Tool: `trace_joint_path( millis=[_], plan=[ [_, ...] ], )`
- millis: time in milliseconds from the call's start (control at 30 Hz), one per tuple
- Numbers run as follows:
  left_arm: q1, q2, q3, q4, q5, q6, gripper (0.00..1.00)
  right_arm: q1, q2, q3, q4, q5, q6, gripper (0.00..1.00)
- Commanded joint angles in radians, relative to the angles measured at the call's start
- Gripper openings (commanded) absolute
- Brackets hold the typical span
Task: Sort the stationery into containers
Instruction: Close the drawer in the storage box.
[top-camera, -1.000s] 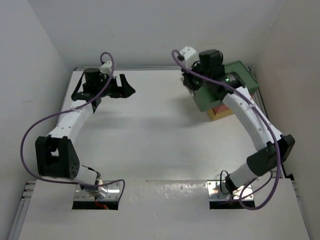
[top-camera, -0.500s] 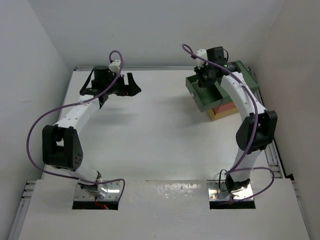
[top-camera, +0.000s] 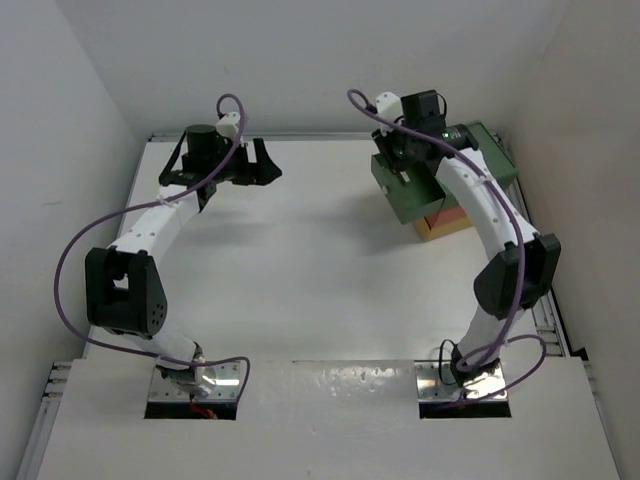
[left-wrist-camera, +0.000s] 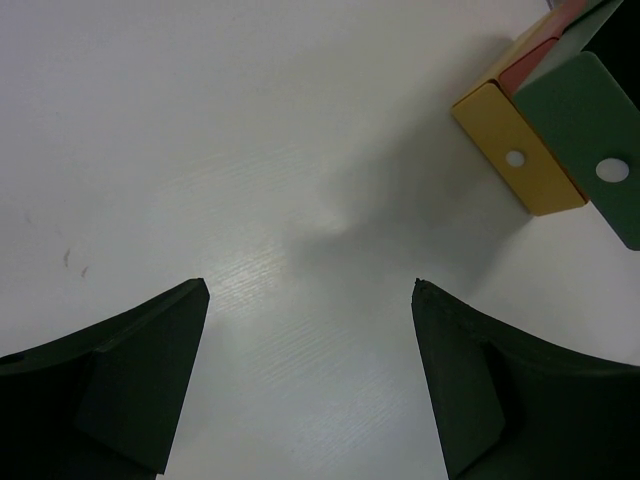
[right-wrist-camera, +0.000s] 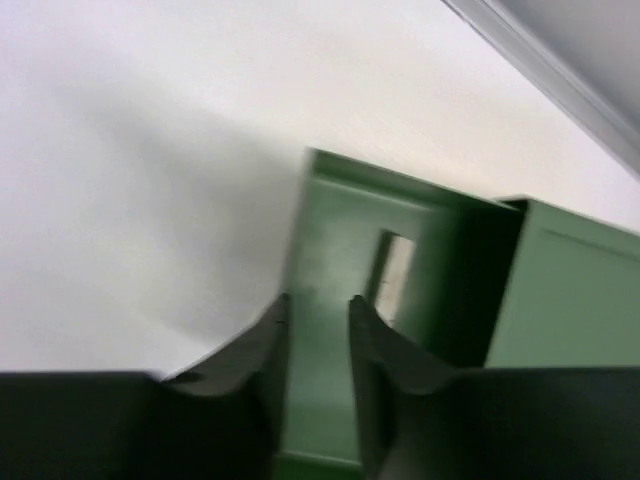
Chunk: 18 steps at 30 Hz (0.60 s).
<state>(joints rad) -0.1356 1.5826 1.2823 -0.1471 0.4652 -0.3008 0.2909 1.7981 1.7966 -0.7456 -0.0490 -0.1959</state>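
The drawer stack stands at the back right: a green housing over a coral-red drawer and a yellow one. The green drawer is pulled out toward the left. In the right wrist view a small grey eraser block lies inside the green drawer. My right gripper hovers over that drawer's left wall, jaws a little apart and empty; it also shows in the top view. My left gripper is wide open and empty over bare table. No highlighters or pens are in view.
The left wrist view shows the yellow drawer front and green drawer front, each with a round white knob, at upper right. White walls close the table at the back and sides. A metal rail runs along the back edge.
My right arm has come down a little and the gripper now sits over the green drawer's left end. My left gripper has shifted slightly right, still open.
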Motion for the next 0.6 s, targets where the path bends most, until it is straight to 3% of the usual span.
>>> trace_joint_path(
  millis=[0, 133, 233, 567],
  plan=[
    [0.014, -0.003, 0.048, 0.032, -0.007, -0.008, 0.89, 0.094, -0.094, -0.035, 0.038, -0.025, -0.063, 0.24],
    [0.014, -0.013, 0.025, 0.035, -0.01, -0.006, 0.89, 0.157, -0.066, -0.052, 0.014, 0.041, -0.109, 0.06],
    [0.016, -0.019, 0.019, 0.038, -0.008, -0.006, 0.89, 0.172, -0.034, -0.043, -0.001, 0.081, -0.108, 0.0],
    [0.024, -0.006, 0.037, 0.04, -0.003, -0.012, 0.89, 0.159, 0.055, -0.086, -0.006, 0.166, -0.166, 0.0]
  ],
)
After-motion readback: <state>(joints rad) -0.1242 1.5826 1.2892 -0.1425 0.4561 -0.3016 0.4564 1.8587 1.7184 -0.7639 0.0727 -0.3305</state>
